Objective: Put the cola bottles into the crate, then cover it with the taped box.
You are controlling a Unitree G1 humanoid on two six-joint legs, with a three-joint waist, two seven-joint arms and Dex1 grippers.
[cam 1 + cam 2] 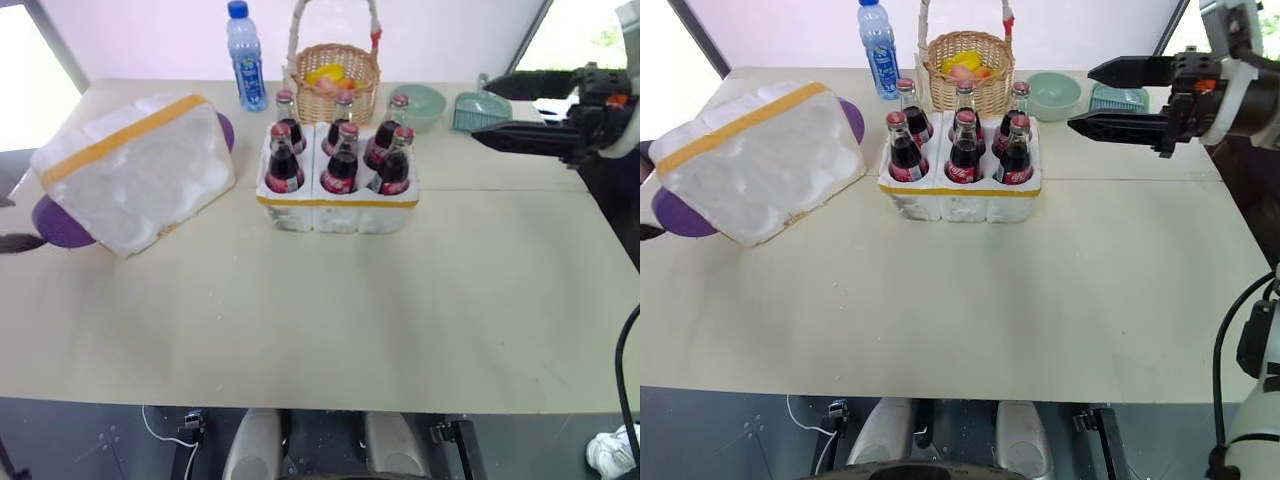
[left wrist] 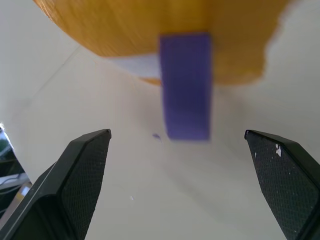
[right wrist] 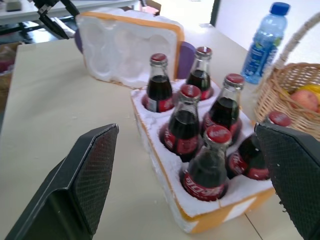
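Several cola bottles (image 1: 341, 160) with red caps stand upright in the holes of the crate (image 1: 338, 212), a low white foam block with a yellow tape band, at the table's middle back. The taped box (image 1: 135, 170) lies tilted at the left, its hollow side facing the crate and a yellow band across it. My right gripper (image 1: 480, 112) hovers open above the table, right of the crate, with nothing between its fingers. My left gripper (image 2: 177, 132) is open and empty at the far left, close to the box's yellow-taped edge (image 2: 150, 25).
Purple round pieces (image 1: 58, 223) stick out from under the taped box. Behind the crate stand a blue-capped water bottle (image 1: 245, 55), a wicker basket (image 1: 335, 75) with fruit, a green bowl (image 1: 425, 105) and a teal dustpan (image 1: 480, 110).
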